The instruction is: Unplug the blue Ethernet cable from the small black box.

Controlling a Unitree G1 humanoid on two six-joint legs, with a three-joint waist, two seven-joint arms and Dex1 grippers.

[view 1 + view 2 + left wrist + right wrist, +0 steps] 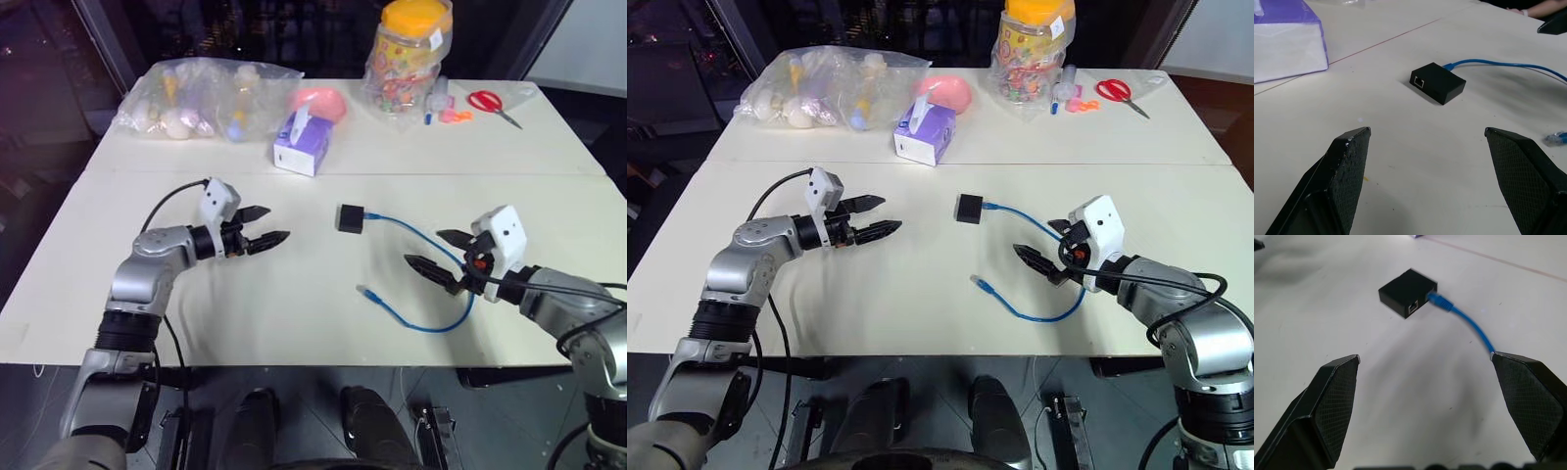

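Gaping wide, left claw (266, 224), right claw (438, 251), both empty

Pretty evenly lit from overhead, bright on the white table (323, 294) and dropping off fast to a dark, murky background at 12 o'clock. Soft shadows only, pooling faintly under the left gripper (272, 227) and the right gripper (433, 253), nothing hard-edged. Mild glare on the clear plastic bag (201, 98) at 11 o'clock and on the candy jar (409, 54) near 1. Slightly soft overall in both head views (fine for reading shapes). Wrist views grainier, with a purplish-grey cast; fingers (1344, 181) up close sharp enough, small black box (1438, 82) fairly sharp, blue Ethernet cable (1471, 325) softening toward the near end.
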